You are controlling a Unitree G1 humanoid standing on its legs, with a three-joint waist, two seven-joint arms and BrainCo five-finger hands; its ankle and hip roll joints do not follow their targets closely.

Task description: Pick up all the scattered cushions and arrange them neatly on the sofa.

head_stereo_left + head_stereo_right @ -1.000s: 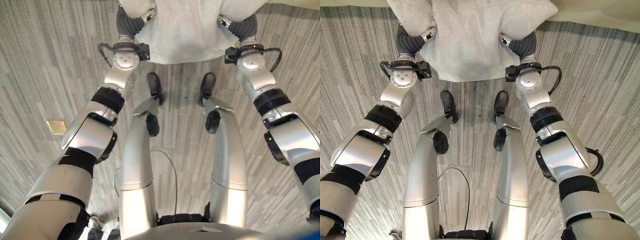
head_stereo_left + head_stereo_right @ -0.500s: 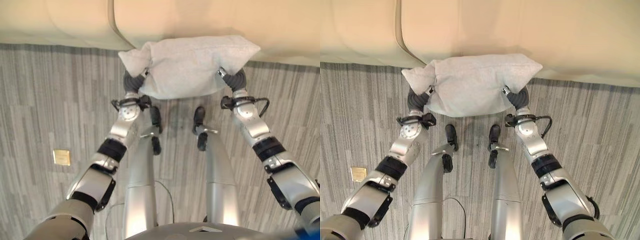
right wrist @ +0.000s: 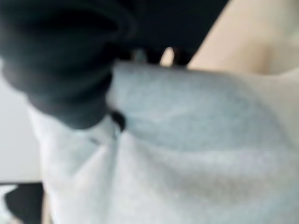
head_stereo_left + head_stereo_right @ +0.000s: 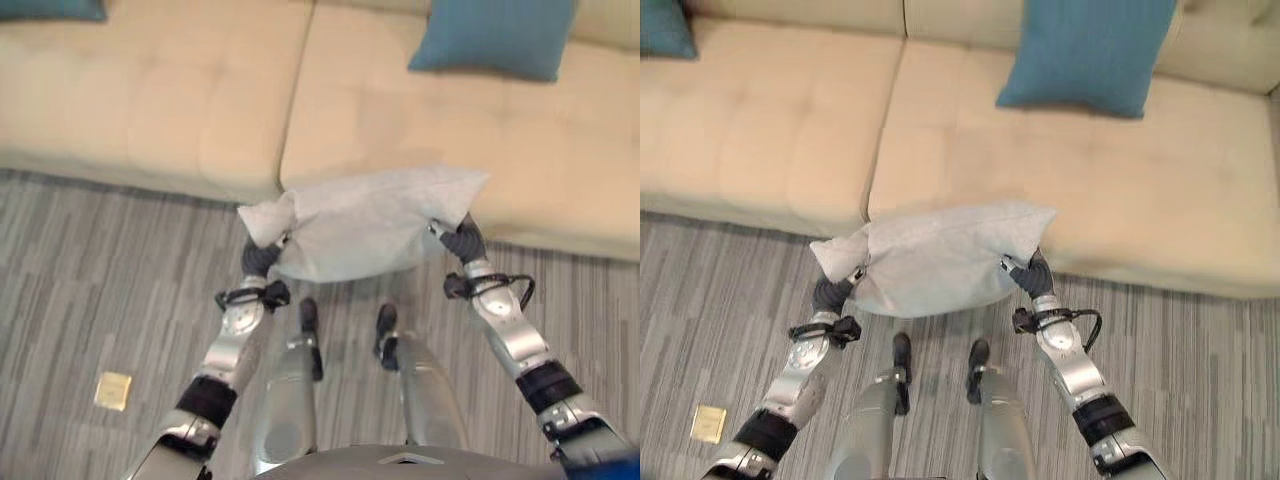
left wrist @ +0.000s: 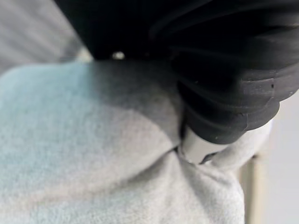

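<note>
Nearest you, the left hand (image 4: 830,292) and right hand (image 4: 1036,274) each grip one end of the pale grey soft fabric cushion (image 4: 935,258), which hangs in the air above the grey striped carpet floor (image 4: 1200,350), just in front of the sofa's front edge. Your fingers are buried in the fabric, so you cannot tell how far they curl, but both wrist views show cloth bunched tight against the dark covers, so read them as gripping the cushion. Expect it to be light, squashy and floppy: it sags between your hands, so keep hold of both ends and set it down flat. A small tan square tile (image 4: 708,423) lies on the floor to your left. The eye views add what the wrist views lack: the cream upholstered sofa (image 4: 790,120) beyond, and a teal square cushion (image 4: 1090,50) propped at its back.
</note>
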